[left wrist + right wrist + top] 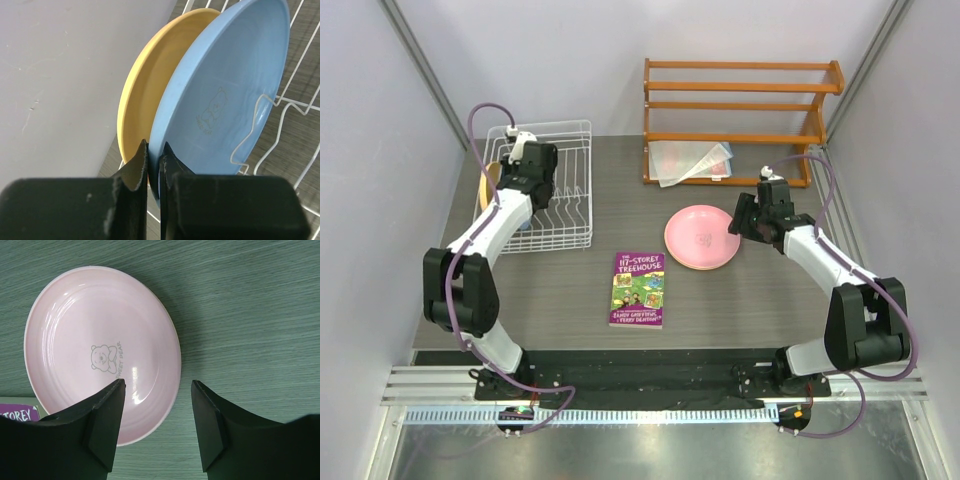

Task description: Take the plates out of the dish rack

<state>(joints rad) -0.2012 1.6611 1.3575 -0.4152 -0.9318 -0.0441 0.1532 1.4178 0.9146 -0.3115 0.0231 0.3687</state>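
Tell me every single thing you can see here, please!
white wire dish rack: one, white, left rear of the table
round light blue plastic plate: one, blue, standing on edge in the rack
round yellow-orange plastic plate: one, yellow-orange, on edge beside the blue one
round pink plastic plate: one, pink, flat on the table, right of middle
purple paperback book: one, purple, flat near the middle front
orange wooden slatted shelf: one, orange, right rear
clear plastic sheeting: count unclear, see-through, at the shelf's foot
grey wood-grain table: one, grey, under everything
left gripper: one, black, shut on the blue plate's rim
right gripper: one, black, open over the pink plate's edge
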